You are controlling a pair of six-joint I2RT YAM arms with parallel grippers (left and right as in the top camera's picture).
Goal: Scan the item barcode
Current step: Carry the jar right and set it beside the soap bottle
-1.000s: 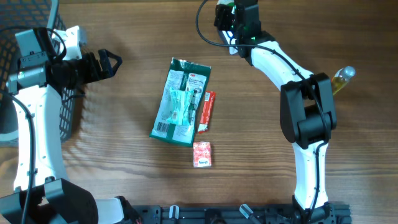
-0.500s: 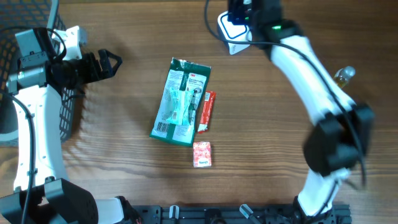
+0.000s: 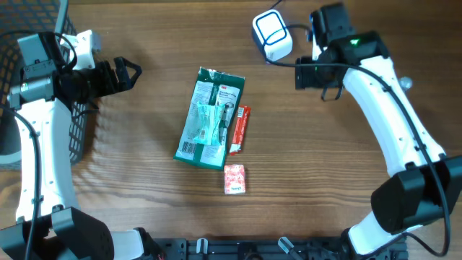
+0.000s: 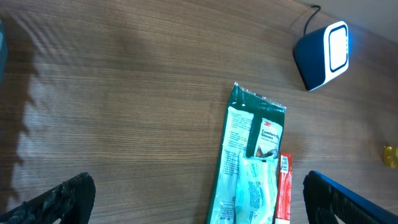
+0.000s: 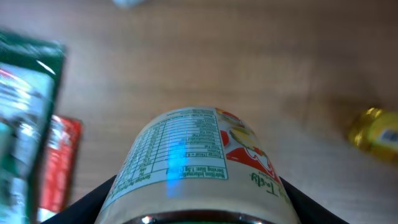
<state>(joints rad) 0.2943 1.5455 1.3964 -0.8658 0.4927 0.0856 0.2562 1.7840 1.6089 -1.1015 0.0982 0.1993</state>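
Overhead and wrist views of the wooden table (image 3: 144, 209). The right gripper (image 3: 322, 76) hangs above the back part of the table, right of the middle. Its jaws are part-way apart and clamped on either side of a jar (image 5: 193, 155). The right wrist view shows the jar's rounded body filling the space between the two fingers (image 5: 99, 202). Its nutrition label faces the camera, with a streak of blue light across it. In the overhead view the arm hides the jar.

The scanner (image 3: 272, 35), a white and blue unit, stands at the far edge, just to the left of the right gripper and apart from it.

The left gripper (image 3: 132, 72) is held near the left edge beside a black basket (image 3: 14, 50), its jaws spread wide and empty.

A green packet (image 3: 209, 119) lies mid-table with a red bar (image 3: 240, 130) touching its right side, and a small red packet (image 3: 234, 179) lies nearer the front edge. A yellow object (image 5: 376, 134), blurred, lies beyond the jar towards the right edge.
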